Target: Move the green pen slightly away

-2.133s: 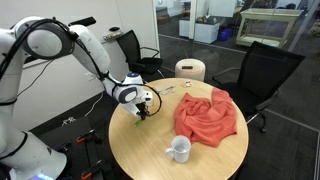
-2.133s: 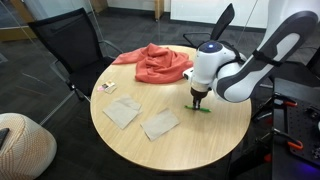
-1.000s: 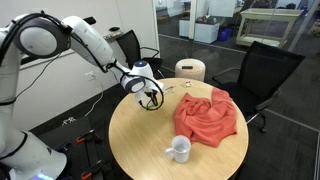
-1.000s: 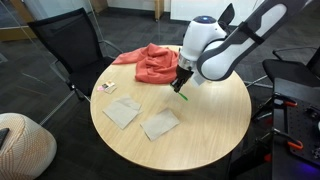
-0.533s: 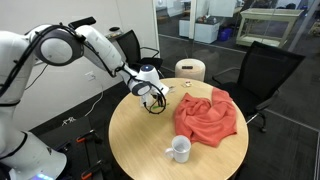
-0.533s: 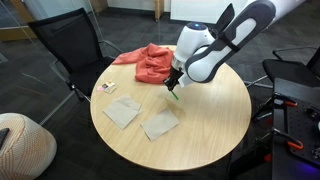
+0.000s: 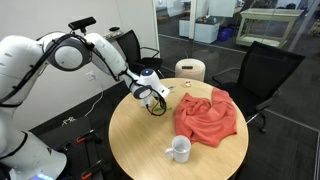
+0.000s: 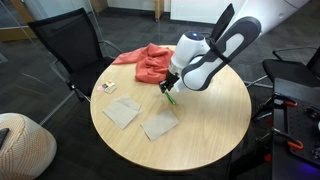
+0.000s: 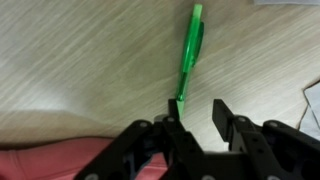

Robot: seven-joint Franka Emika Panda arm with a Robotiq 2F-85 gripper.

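The green pen lies flat on the wooden table, a thin lime-green stick. In the wrist view its near end touches the tip of one finger. My gripper is open, with a clear gap between the fingers and nothing clamped in it. In an exterior view the gripper is low over the table with the pen just under it, close to the red cloth. In an exterior view the gripper hides the pen.
The round table carries two flat grey-white pieces and a small card. A white mug stands near the table's edge, beside the red cloth. Black chairs stand around the table.
The arm has carried the pen from near the table's edge toward the red cloth and come down. The pen now lies on the table with the jaws apart.
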